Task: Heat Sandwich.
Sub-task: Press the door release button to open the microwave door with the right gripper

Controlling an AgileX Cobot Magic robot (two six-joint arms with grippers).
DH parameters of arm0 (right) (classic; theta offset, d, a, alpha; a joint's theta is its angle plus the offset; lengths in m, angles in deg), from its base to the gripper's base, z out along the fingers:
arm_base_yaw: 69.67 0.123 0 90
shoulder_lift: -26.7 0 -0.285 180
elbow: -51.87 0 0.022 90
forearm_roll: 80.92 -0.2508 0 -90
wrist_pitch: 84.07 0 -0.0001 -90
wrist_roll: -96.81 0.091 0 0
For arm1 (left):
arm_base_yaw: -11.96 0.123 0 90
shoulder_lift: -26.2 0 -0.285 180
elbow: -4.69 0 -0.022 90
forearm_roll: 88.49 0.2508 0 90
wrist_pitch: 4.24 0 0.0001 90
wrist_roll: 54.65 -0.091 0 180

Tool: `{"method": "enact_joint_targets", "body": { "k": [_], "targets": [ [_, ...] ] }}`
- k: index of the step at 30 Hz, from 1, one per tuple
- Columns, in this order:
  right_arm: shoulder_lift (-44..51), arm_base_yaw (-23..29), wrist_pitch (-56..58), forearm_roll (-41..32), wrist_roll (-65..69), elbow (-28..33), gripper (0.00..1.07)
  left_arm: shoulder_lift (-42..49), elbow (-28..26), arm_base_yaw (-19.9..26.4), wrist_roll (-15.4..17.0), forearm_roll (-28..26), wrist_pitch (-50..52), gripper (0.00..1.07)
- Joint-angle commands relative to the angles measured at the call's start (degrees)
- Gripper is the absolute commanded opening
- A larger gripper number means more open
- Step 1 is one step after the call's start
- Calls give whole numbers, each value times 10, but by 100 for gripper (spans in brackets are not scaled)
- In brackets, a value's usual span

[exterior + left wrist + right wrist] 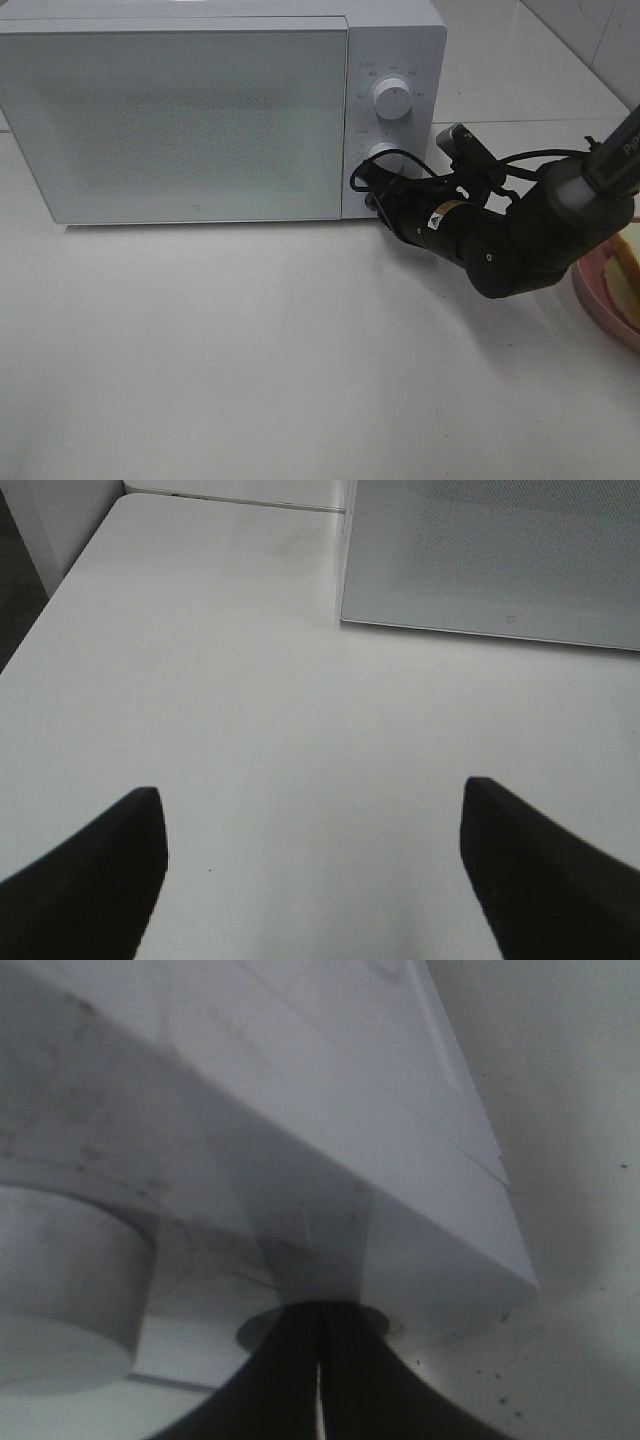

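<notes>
Peeking in at the right edge of the high view, the sandwich (630,255) shows only a pale yellow and white sliver; the frame cuts off the rest. It lies on a pink plate (598,292), itself half out of view, on the white table (250,350) to the right of the microwave (175,120).

The right arm's dark elbow stands just beside the plate, between it and the oven. The right gripper (368,184) reaches away from the sandwich to the lower part of the microwave's control panel, just below the lower knob (383,152), so its tips are well apart from the food. In the right wrist view its two fingers (285,1380) are pressed together with only a hairline slit between them. They hold nothing, and their tips are at a round button (262,1332) on the panel; whether they touch it cannot be told.

The left gripper (312,790) appears only in its own wrist view. Its fingers (95,880) are spread wide over bare table with nothing between them, facing the lower corner of the closed microwave door (500,560). The sandwich does not appear in that view.
</notes>
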Motion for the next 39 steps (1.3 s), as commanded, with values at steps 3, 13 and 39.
{"method": "enact_joint_targets", "body": {
  "k": [3,13,39],
  "targets": [
    [-14,-26,-162,-98,21,-49,0,3,2,-2,1,-5,8,76],
    [-15,-26,-166,-97,22,-57,0,3,2,-2,1,-5,8,76],
    [5,-25,-160,-32,-18,1,0,3,2,-2,1,-5,8,76]
  ]
}}
